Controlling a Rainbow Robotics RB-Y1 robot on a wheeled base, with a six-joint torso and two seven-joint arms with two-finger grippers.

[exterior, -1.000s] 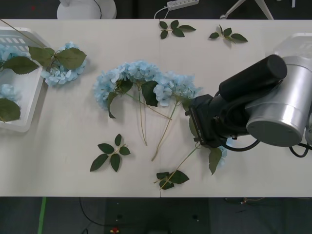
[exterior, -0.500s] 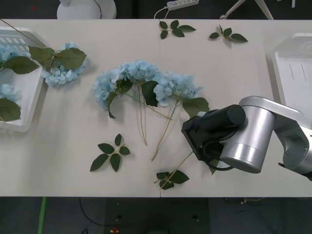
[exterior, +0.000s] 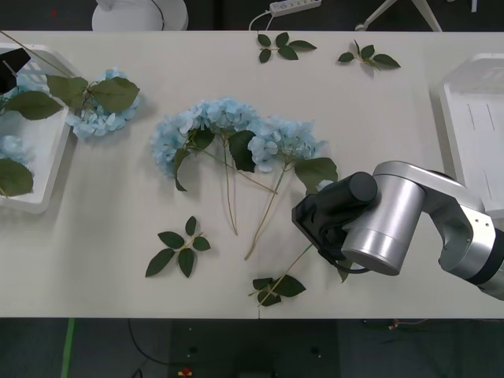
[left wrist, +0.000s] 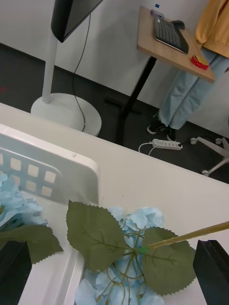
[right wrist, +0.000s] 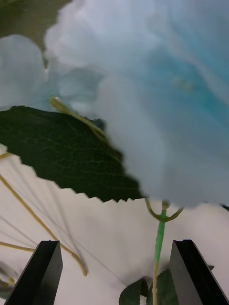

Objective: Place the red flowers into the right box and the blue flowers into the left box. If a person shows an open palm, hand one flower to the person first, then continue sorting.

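The front view looks steeply down on the table (exterior: 110, 236); the right wrist camera presses close to the blue flowers (right wrist: 157, 90), while the left wrist camera, at nine o'clock, faces across the left box (left wrist: 57, 171) toward twelve.

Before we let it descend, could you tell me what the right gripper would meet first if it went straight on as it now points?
Probably a blue flower: its stem stands between the open right gripper, the head close ahead; depth is unclear.
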